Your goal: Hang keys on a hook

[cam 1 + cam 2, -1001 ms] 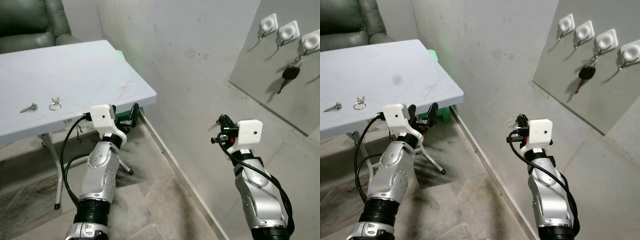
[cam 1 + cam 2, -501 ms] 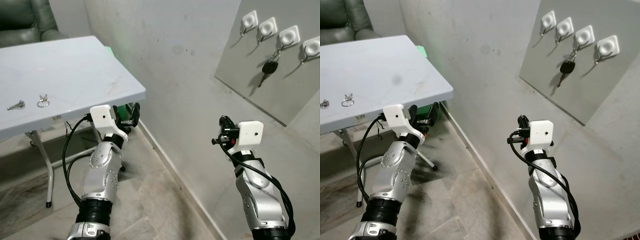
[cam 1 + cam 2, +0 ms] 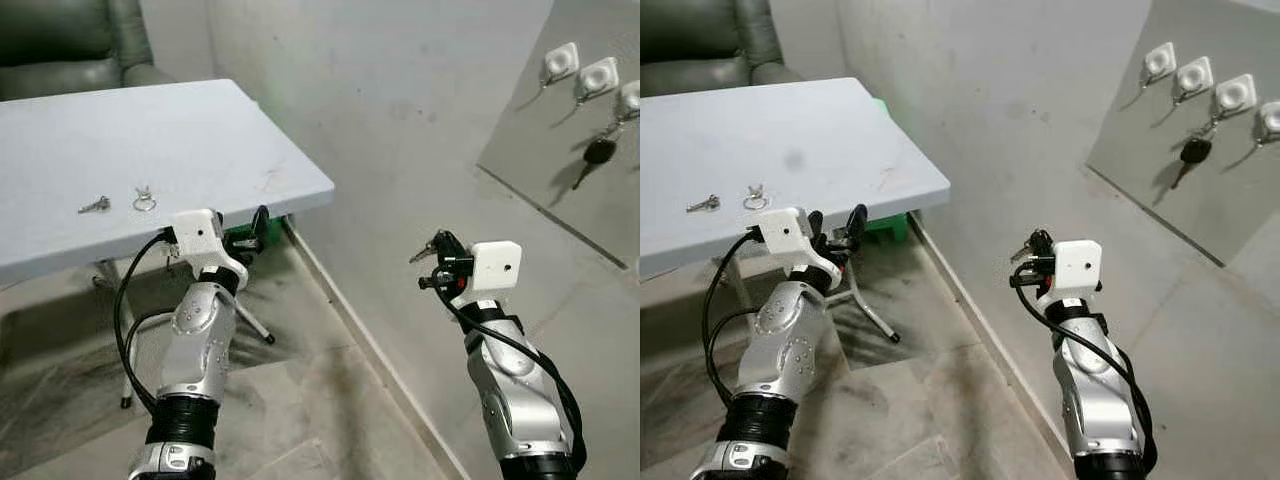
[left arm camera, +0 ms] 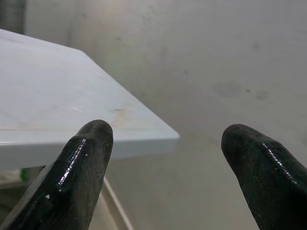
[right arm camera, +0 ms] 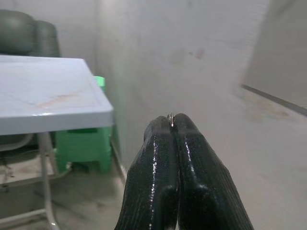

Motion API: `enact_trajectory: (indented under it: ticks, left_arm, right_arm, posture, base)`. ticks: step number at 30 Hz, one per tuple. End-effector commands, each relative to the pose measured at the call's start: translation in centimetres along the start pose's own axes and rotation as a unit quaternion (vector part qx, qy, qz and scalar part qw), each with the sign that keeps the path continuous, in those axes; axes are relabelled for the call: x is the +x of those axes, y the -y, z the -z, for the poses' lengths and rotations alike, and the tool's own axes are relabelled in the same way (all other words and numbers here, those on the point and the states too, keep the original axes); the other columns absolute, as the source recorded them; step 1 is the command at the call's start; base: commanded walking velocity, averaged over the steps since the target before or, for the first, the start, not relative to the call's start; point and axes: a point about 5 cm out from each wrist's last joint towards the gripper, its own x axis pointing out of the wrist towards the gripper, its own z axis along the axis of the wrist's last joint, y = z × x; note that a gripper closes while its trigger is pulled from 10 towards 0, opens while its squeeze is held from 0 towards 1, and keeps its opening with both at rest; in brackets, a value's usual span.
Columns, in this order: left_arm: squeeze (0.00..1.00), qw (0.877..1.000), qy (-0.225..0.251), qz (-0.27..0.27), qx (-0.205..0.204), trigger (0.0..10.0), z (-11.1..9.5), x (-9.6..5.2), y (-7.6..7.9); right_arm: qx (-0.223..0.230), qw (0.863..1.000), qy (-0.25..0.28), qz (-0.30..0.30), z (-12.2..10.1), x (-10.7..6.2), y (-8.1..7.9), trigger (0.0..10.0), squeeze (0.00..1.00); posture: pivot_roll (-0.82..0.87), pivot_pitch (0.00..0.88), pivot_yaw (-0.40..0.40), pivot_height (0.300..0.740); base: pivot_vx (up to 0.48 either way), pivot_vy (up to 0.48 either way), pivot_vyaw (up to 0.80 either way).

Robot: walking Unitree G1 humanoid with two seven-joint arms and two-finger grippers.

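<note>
Head views: A white table (image 3: 200, 130) is seen at the left, against a grey wall. Two small keys lie on it, a silver key (image 3: 94, 205) and a ring key (image 3: 144, 201), just beside each other near the front edge. The left gripper (image 3: 258, 228) is held by the table's front edge, fingers spread apart, nothing between them. The right gripper (image 3: 437, 262) is raised in front of the wall, well apart from the table; a small key (image 3: 1021, 251) is seen sticking out at its tip. On a grey panel at the right, a row of white hooks (image 3: 1195, 75) is mounted; a black-headed car key (image 3: 1191, 153) hangs from one of them.

Left wrist view: Two black fingers (image 4: 76, 177) are seen wide apart, released, with the table corner (image 4: 158, 139) between them.

Right wrist view: The fingers (image 5: 160, 187) are pressed together, clenched on a thin metal piece (image 5: 170, 117) showing at the tips. A green stool (image 5: 81, 146) is seen under the table.
</note>
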Motion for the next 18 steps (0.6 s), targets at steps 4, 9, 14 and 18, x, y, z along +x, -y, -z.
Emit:
enact_trajectory:
  ticks: [4,9,14,18]
  left_arm:
    - [0.00,1.000,-0.014,0.005,-0.008,10.0,0.14,0.48,0.61]
    - [0.00,1.000,-0.010,0.008,-0.012,10.0,0.07,0.42,0.66]
    - [0.00,1.000,-0.012,0.005,-0.014,10.0,0.11,0.40,0.59]
    - [0.00,1.000,-0.013,0.005,0.003,10.0,0.16,0.41,0.68]
  right_arm:
    - [-0.005,1.000,0.009,0.002,-0.46,-0.10,0.39,10.0,0.00]
    - [-0.006,1.000,0.007,-0.001,-0.43,-0.15,0.32,10.0,0.00]
    - [-0.007,1.000,0.006,-0.002,-0.36,-0.23,0.28,10.0,0.00]
    - [-0.006,1.000,0.005,0.001,-0.31,-0.26,0.28,10.0,0.00]
  posture:
    - [-0.04,0.000,-0.069,0.740]
    - [-0.04,0.000,-0.069,0.740]
    - [-0.04,0.000,-0.068,0.740]
    - [-0.04,0.000,-0.066,0.740]
  base:
    - [0.000,0.000,0.00]
    - [0.000,0.000,0.00]
    - [0.000,0.000,0.00]
    - [0.000,0.000,0.00]
